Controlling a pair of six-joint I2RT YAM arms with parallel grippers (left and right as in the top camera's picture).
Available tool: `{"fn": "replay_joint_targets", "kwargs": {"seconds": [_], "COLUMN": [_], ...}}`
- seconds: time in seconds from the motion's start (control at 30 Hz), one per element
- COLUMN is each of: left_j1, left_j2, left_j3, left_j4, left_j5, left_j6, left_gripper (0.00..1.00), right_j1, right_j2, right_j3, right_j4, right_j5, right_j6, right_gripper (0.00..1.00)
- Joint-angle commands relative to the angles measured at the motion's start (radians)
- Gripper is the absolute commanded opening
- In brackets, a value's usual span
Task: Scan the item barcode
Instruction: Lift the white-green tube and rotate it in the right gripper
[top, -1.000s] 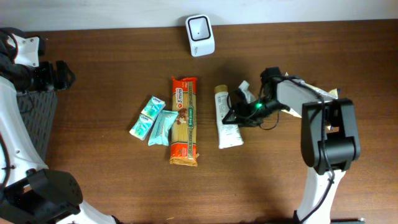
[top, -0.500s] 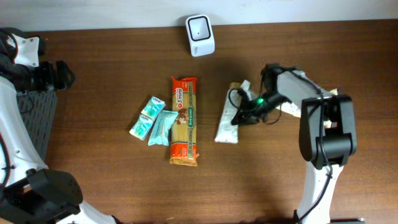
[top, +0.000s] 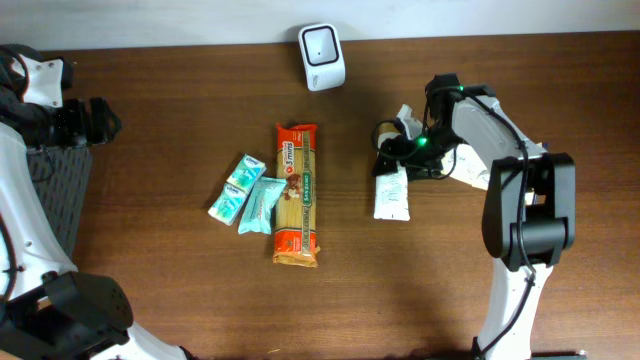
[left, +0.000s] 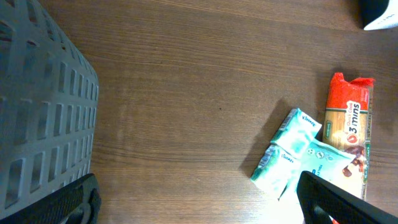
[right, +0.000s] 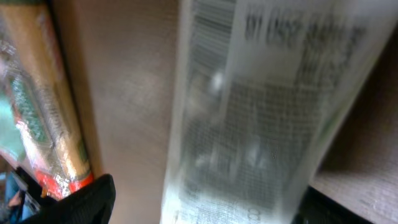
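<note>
Dark wood worktop (top: 180, 290) — open room along its front edge. White packet (top: 392, 192) lies right of centre, right fingers (right: 81, 202) spread wide astride it. Beside the left-edge basket (left: 37, 112), left fingers (left: 68, 202) gape empty.

The left arm (top: 12, 200) rises from its base at the near left corner and runs along the left edge to the far left. There its black left gripper (top: 100, 120) points right, and its fingers (left: 71, 202) are spread as wide as the wrist view allows. The right arm (top: 525, 215) stands at the near right, reaches far, then bends left. Its right gripper (top: 388, 150) is angled down toward the table, a green light glows on its wrist, and its fingers (right: 81, 202) are parted.
</note>
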Motion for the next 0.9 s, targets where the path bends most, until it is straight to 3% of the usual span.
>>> {"fn": "replay_joint_targets", "kwargs": {"seconds": [0.0,0.1,0.17,0.2,0.3,0.4,0.5,0.53,0.6,0.63,0.87], "left_j1": [0.002,0.002,0.002,0.002,0.002,0.002,0.002,0.002,0.002,0.002,0.002], "left_j2": [0.008,0.008,0.008,0.008,0.008,0.008,0.008,0.008,0.008,0.008,0.008], "left_j3": [0.000,0.000,0.000,0.000,0.000,0.000,0.000,0.000,0.000,0.000,0.000], "left_j4": [0.001,0.001,0.001,0.001,0.001,0.001,0.001,0.001,0.001,0.001,0.001], "left_j5": [0.000,0.000,0.000,0.000,0.000,0.000,0.000,0.000,0.000,0.000,0.000], "left_j6": [-0.010,-0.010,-0.010,-0.010,-0.010,-0.010,-0.010,-0.010,-0.010,-0.010,-0.010], "left_gripper": [0.99,0.99,0.99,0.99,0.99,0.99,0.99,0.99,0.99,0.99,0.99], "right_j1": [-0.014,-0.014,-0.014,-0.014,-0.014,-0.014,-0.014,-0.014,-0.014,-0.014,-0.011], "right_j2": [0.006,0.006,0.006,0.006,0.006,0.006,0.006,0.006,0.006,0.004,-0.121], "right_j3": [-0.120,-0.225,-0.266,-0.265,-0.265,-0.265,-0.265,-0.265,-0.264,-0.249,-0.010], "right_j4": [0.156,0.281,0.311,0.309,0.293,0.260,0.216,0.216,0.208,0.178,-0.113], "right_j5": [-0.018,-0.026,-0.026,-0.027,-0.139,-0.164,-0.164,-0.164,-0.177,-0.176,-0.237], "right_j6": [0.092,0.092,0.092,0.092,0.005,0.005,-0.010,-0.009,-0.009,-0.010,-0.161], "right_gripper": [0.80,0.57,0.32,0.29,0.31,0.45,0.44,0.37,0.10,0.04,0.04]}}
